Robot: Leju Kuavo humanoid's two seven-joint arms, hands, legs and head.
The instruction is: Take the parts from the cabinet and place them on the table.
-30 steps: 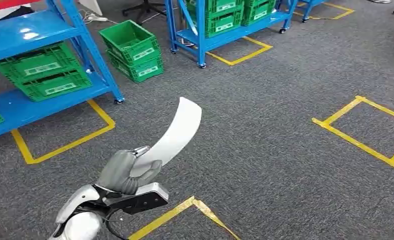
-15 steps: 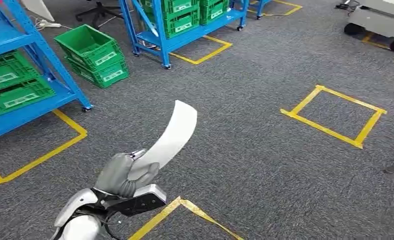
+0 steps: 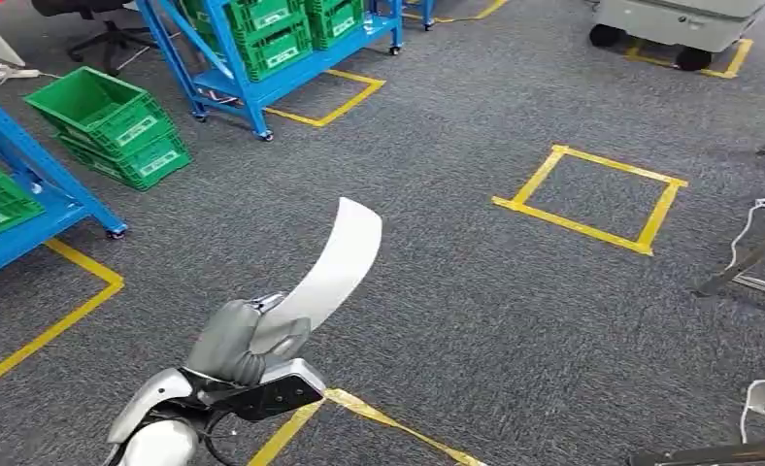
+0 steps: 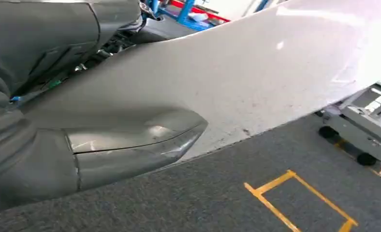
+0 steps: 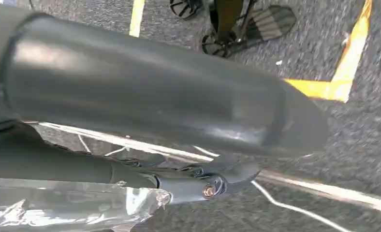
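Half of the curved white plastic panel (image 3: 335, 262) near its base is hidden from me by the left hand (image 3: 238, 338), which grips it, blade rising toward one o'clock over grey carpet (image 3: 476, 291). My right hand (image 5: 145, 92) is a close blur; I cannot tell its state.

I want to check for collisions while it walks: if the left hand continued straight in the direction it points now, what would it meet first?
The left hand, gripping the curved white part, points forward over bare grey carpet. The way looks free; depth is unclear.
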